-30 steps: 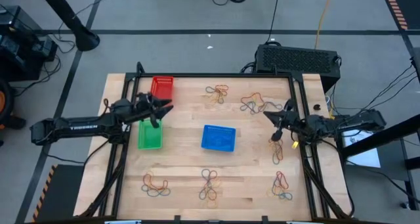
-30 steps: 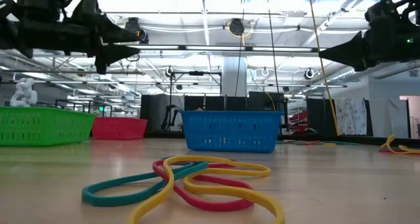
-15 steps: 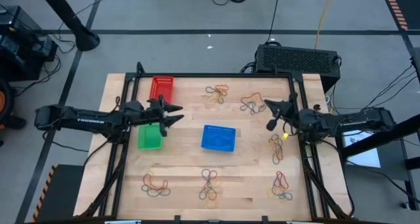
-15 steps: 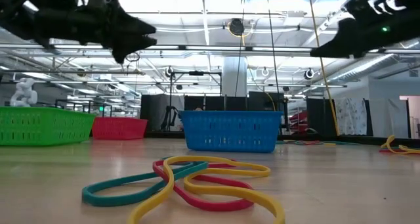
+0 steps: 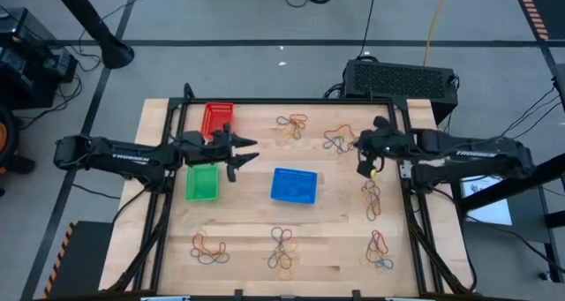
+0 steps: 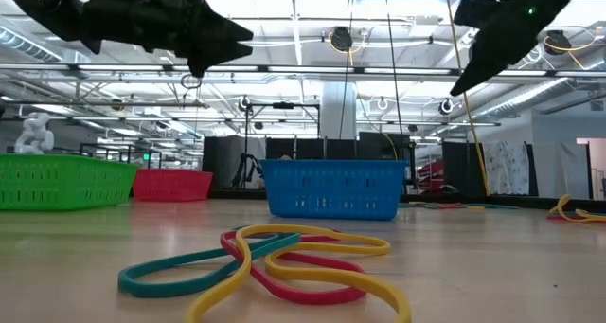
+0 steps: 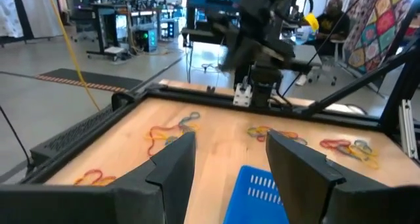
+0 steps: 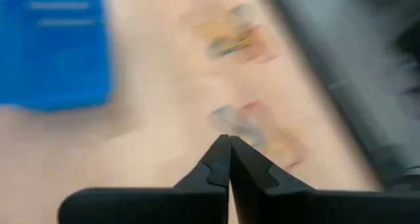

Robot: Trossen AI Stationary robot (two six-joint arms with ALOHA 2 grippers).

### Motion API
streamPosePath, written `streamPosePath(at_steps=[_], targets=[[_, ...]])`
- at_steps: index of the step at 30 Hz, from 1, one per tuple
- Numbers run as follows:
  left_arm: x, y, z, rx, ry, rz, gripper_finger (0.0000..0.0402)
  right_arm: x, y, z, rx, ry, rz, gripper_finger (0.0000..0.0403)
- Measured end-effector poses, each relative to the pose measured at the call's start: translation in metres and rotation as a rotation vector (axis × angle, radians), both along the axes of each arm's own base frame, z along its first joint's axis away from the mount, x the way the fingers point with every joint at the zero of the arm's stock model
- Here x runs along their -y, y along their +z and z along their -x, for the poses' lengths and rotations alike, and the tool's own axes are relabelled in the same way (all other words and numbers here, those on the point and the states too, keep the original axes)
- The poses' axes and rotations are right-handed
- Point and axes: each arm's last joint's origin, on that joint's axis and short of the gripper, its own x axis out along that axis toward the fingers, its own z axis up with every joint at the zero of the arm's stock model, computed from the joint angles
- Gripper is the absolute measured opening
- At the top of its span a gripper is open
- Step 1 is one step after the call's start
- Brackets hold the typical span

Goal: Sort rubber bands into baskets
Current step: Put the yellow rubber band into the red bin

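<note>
The red basket (image 5: 218, 118), the green basket (image 5: 201, 182) and the blue basket (image 5: 293, 185) stand on the wooden table. Several small heaps of rubber bands lie on it, at the far side (image 5: 292, 124), at the right (image 5: 372, 199) and at the near side (image 5: 281, 248). My left gripper (image 5: 243, 155) is open and empty, in the air between the green and blue baskets (image 7: 230, 145). My right gripper (image 5: 363, 167) is shut, high above the table's right part (image 8: 228, 140). I see nothing between its fingers.
More band heaps lie at the far right (image 5: 338, 139), near right (image 5: 380, 250) and near left (image 5: 208, 248). In the low view, a heap of green, yellow and red bands (image 6: 275, 261) lies in front of the blue basket (image 6: 331, 188). A black frame runs along the table's edges.
My left gripper has gone from above the green basket toward the table's right, and a little up. My right gripper has stayed at about the same place and height, but its fingers have tipped from level to slanting down. No band or basket has moved.
</note>
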Motion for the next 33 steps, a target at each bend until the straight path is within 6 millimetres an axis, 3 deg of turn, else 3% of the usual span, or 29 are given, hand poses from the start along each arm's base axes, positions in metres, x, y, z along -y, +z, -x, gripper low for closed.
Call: streamPosePath(at_steps=[3, 10, 19, 33], targets=[[0.000, 0.003, -0.001, 0.010, 0.000, -0.001, 0.0194, -0.003, 0.002, -0.009, -0.011, 0.041, -0.099, 0.0000], [0.000, 0.012, -0.003, 0.045, -0.002, 0.004, 0.0194, -0.012, -0.014, -0.022, -0.132, 0.078, -0.154, 0.0013], [0.017, 0.002, -0.006, -0.054, -0.077, 0.002, 0.0194, -0.021, -0.033, -0.038, -0.248, 0.114, -0.187, 0.0047], [0.049, -0.008, -0.010, -0.121, -0.181, -0.062, 0.0194, -0.033, -0.043, -0.036, -0.386, 0.250, -0.174, 0.0053]])
